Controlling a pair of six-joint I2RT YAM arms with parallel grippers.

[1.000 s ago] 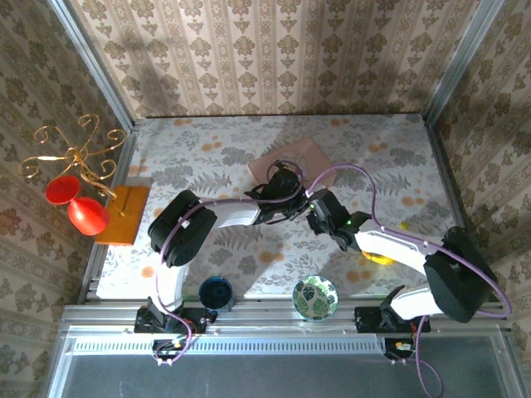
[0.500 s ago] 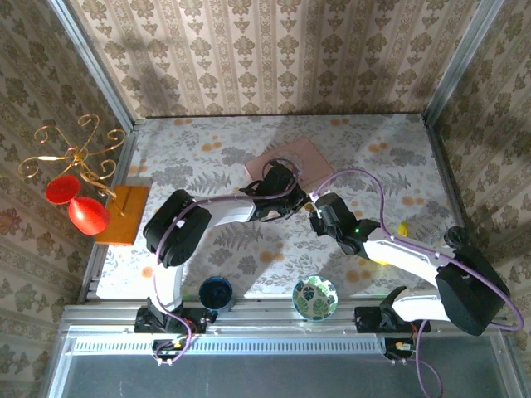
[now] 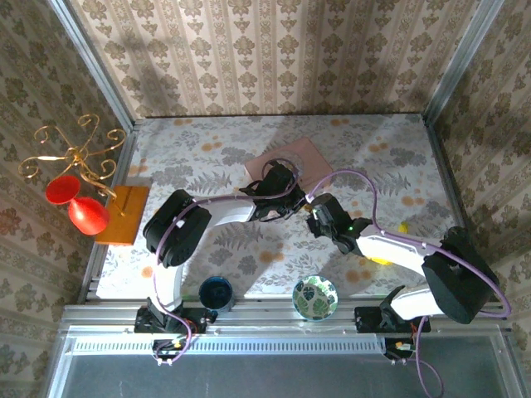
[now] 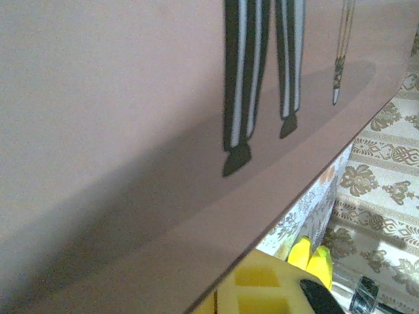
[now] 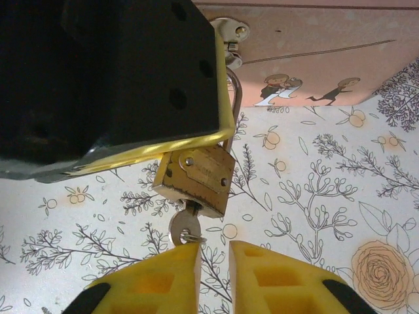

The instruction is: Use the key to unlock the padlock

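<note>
The padlock (image 5: 196, 178), a small brass body with a thin silver shackle (image 5: 237, 98) rising toward 12 o'clock, hangs tilted above the surface (image 5: 314, 196). The silver key (image 5: 185, 229) sits in its keyhole, its head toward 6 o'clock.

The padlock (image 5: 196, 180) is hemmed in. Seen from the right wrist, the left gripper (image 3: 292, 199) crowds it from above and one side. The pink box (image 5: 308, 46) and its clasp (image 5: 229, 29) wall off the far side. The key (image 5: 185, 227) juts out below, just ahead of the right gripper (image 5: 214, 258), whose fingertips leave a narrow slot. Beside the padlock, away from the left gripper, the floral table (image 5: 340, 196) lies bare, and there is open room behind the box. A blue bowl (image 3: 217, 292) and a patterned bowl (image 3: 315, 297) sit at the near edge, and a wooden stand (image 3: 123, 214) at the left edge.
</note>
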